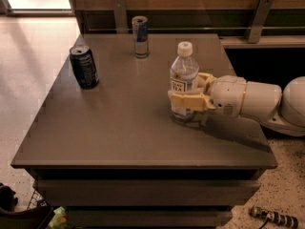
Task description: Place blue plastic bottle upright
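The blue plastic bottle (185, 70) is clear with a white cap and a pale label. It stands upright on the grey table (119, 128), right of centre, and its base seems to touch the surface. My gripper (186, 90) reaches in from the right. Its cream fingers (187, 100) are closed around the bottle's lower body, one in front and one behind. The white arm (248, 99) stretches away to the right edge.
A dark blue soda can (84, 67) stands at the table's back left. A slim silver-and-blue can (140, 36) stands at the back centre. A wooden wall with metal brackets runs behind the table. Speckled floor lies to the right, below the arm.
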`<state>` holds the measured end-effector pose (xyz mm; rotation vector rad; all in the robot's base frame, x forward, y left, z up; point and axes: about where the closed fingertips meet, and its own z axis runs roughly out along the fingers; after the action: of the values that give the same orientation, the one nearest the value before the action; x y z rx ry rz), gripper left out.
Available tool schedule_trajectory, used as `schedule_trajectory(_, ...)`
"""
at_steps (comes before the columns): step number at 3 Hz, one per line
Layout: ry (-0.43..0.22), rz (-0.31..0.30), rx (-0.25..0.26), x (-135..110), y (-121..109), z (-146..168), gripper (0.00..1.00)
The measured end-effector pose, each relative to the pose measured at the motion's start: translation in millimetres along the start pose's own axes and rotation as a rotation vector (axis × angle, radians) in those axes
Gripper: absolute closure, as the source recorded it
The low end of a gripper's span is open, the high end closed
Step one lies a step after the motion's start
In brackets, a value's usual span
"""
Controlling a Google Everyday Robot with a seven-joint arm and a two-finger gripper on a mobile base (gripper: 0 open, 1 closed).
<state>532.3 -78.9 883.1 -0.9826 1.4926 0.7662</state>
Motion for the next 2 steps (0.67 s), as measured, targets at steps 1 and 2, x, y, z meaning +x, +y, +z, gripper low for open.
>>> schedule_trajectory(1,0.0,0.0,0.0,-1.0,0.0,-0.1,1.0)
schedule_trajectory(2,0.0,-0.001,-0.004,-1.6,1.3,1.8,0.82)
